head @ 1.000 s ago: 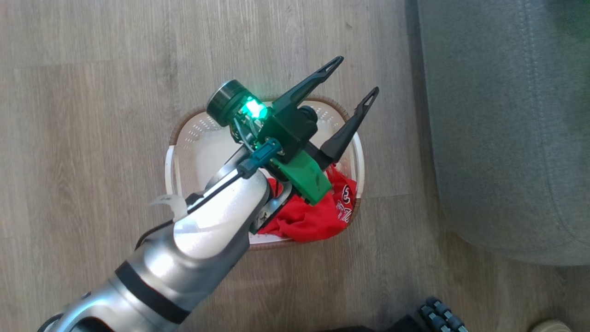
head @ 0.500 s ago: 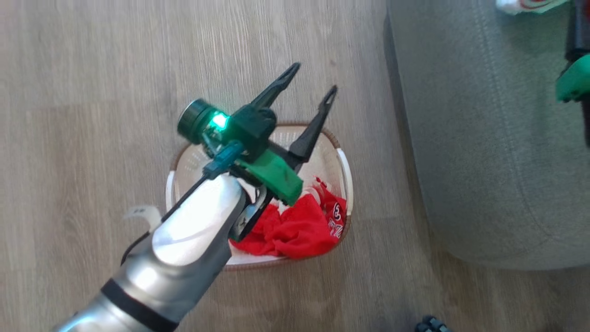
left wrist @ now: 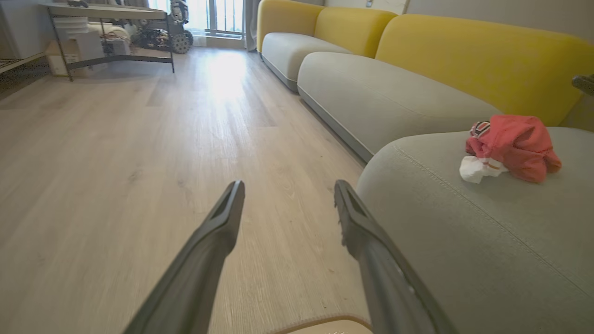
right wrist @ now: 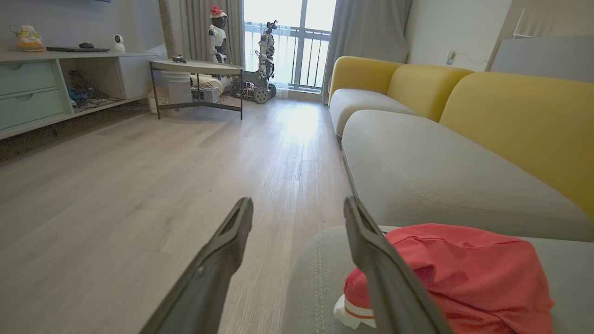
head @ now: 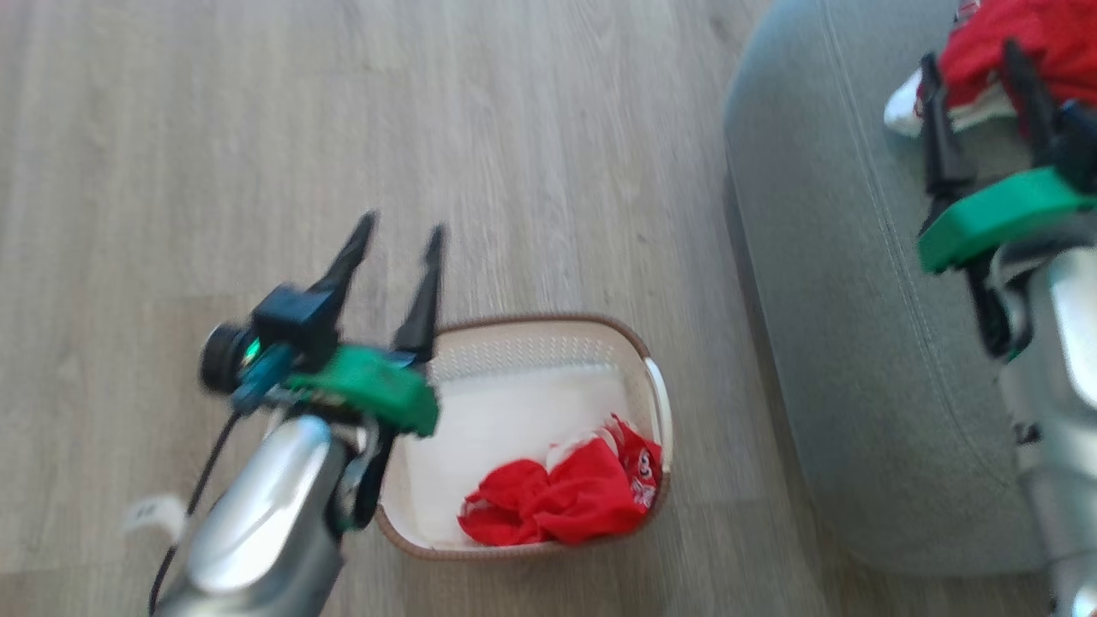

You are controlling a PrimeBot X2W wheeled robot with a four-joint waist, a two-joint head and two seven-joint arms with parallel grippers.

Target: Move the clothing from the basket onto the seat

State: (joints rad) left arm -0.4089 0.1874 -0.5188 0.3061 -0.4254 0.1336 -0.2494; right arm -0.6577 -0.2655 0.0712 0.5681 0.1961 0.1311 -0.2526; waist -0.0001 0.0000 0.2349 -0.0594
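Item 1, right gripper (head: 968, 56): it has come into my head view over the seat (head: 840, 300). Its fingers are spread wide with nothing between them; a second ago they stood narrower.
Released garment (head: 1054, 34): heaped on the seat just past those fingertips, in from the rounded edge. I count this piece delivered.
Item 2, left gripper (head: 403, 227): fingers apart, empty. It has swung off the basket (head: 531, 321) and hangs over the floor (head: 257, 128) beside the left rim. Part of that shift is my camera turning.
Item 3, remaining garment (head: 557, 501): bunched in the basket's near right corner, uncovered from above. Half the job is left, by my reckoning.
Clearances: bare floor lies left of and beyond the basket, and a floor strip runs between the basket and the seat's edge. The rim is the one lip to clear.
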